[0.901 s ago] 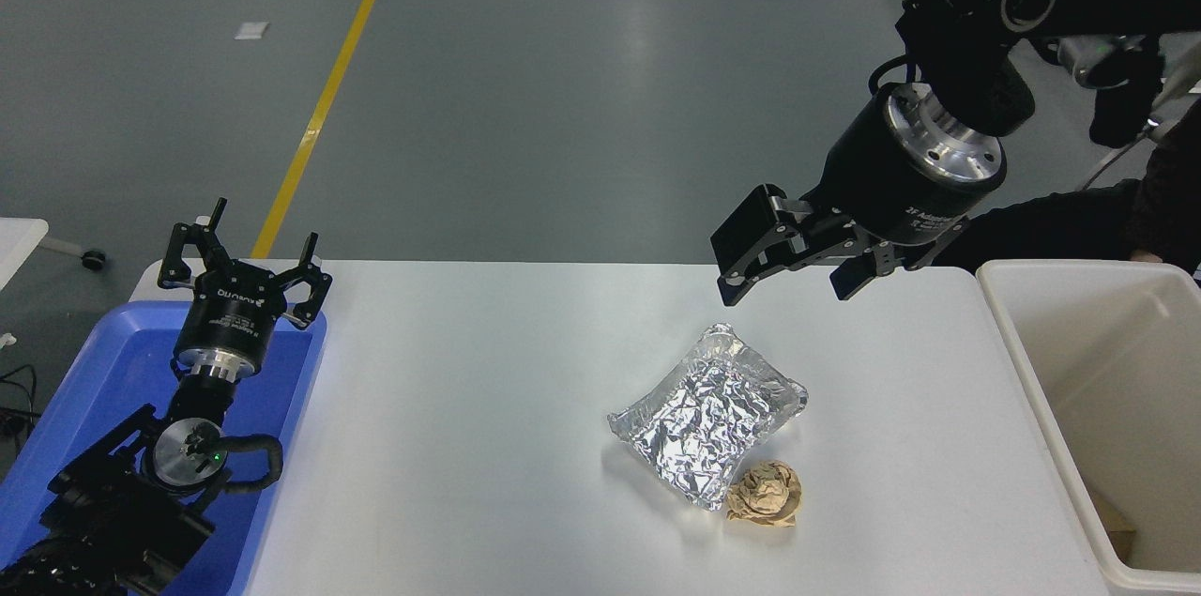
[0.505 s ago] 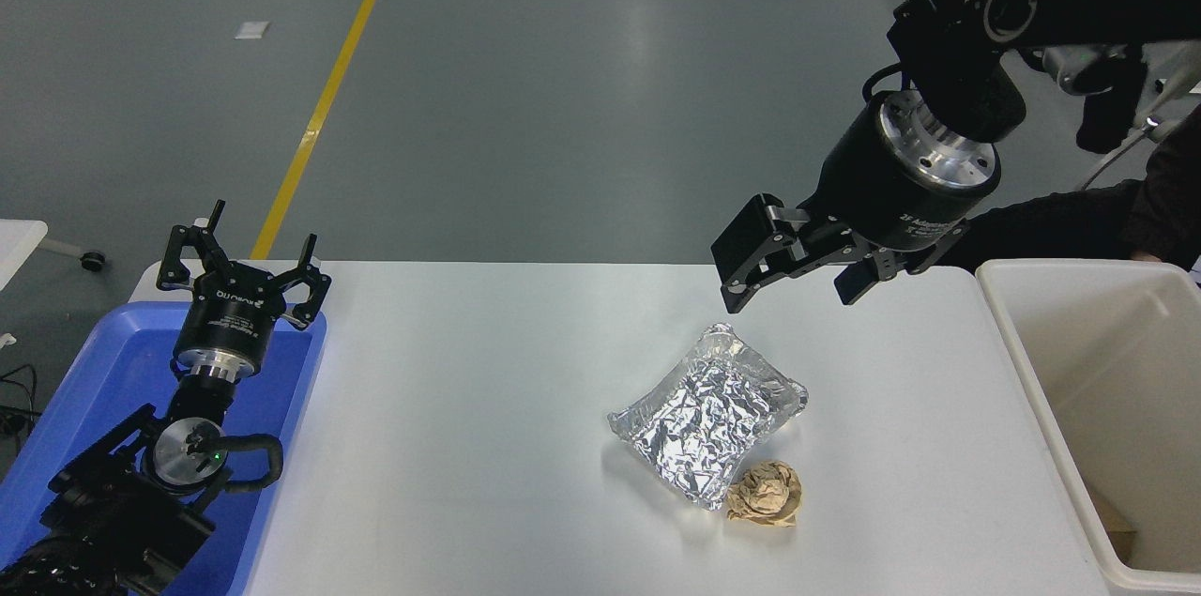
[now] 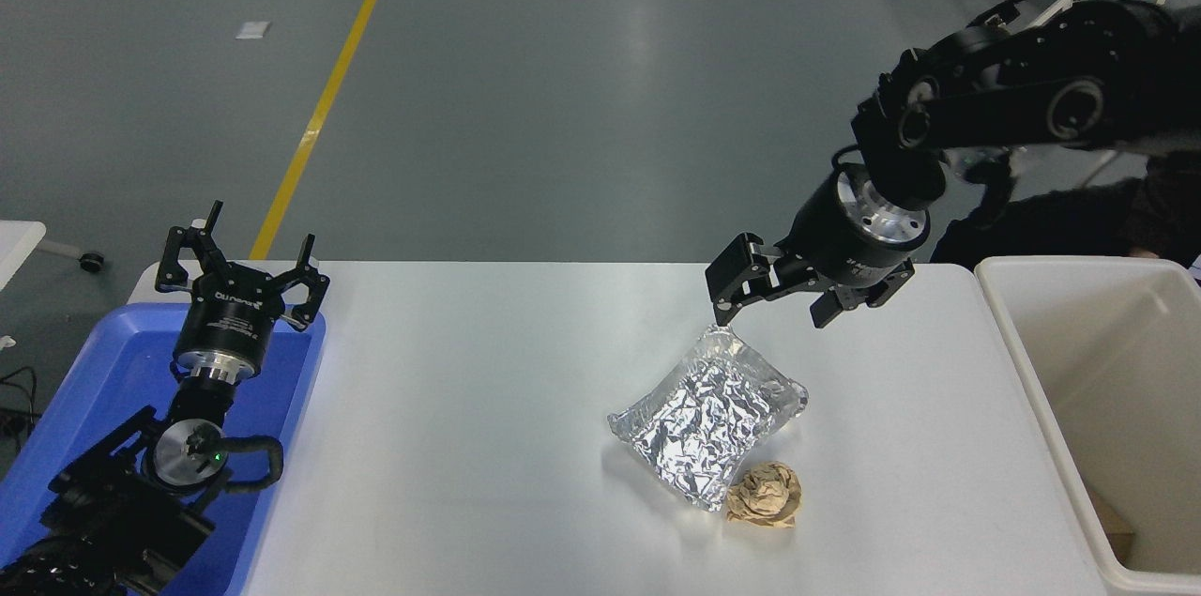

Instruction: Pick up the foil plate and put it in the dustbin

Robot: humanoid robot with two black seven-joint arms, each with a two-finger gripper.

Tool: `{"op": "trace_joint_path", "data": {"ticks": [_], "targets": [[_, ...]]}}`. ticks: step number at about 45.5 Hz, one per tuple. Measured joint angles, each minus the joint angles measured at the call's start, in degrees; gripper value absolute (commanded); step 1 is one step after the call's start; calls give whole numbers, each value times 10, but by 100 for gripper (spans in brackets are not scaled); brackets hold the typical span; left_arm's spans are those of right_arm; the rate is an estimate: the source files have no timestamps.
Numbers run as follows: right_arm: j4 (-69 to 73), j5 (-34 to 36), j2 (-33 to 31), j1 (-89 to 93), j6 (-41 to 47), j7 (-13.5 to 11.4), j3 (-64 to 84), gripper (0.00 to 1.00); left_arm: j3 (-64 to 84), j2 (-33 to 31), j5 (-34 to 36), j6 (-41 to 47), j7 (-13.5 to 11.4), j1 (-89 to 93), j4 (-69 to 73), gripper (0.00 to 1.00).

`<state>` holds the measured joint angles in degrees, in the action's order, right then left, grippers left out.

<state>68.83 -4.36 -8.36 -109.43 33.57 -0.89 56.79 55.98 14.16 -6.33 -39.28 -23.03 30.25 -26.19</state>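
Observation:
The foil plate (image 3: pixel 708 418) lies flat on the white table, right of centre, shiny and crinkled. My right gripper (image 3: pixel 774 314) is open and empty, well above the plate's far corner. The cream-white dustbin (image 3: pixel 1032 389) stands at the table's right end, well to the right of the plate. My left gripper (image 3: pixel 244 263) is open and parked at the lower left over the blue tray.
A crumpled brown paper ball (image 3: pixel 766 495) lies against the foil plate's near right corner. A shallow blue tray (image 3: pixel 103 380) sits at the table's left end under the left arm. A person's dark sleeve (image 3: pixel 1060 225) shows behind the bin.
My right gripper has come down and slightly toward the table, from well above the far edge to still high above the foil plate's far corner. It stays open. Nothing else moved.

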Motion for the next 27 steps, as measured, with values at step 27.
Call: {"op": "trace_joint_path", "data": {"ticks": [27], "targets": [[-234,-114,60,279,-143,6,-55,100,0,0,0,0,0,0,0,100]]}}
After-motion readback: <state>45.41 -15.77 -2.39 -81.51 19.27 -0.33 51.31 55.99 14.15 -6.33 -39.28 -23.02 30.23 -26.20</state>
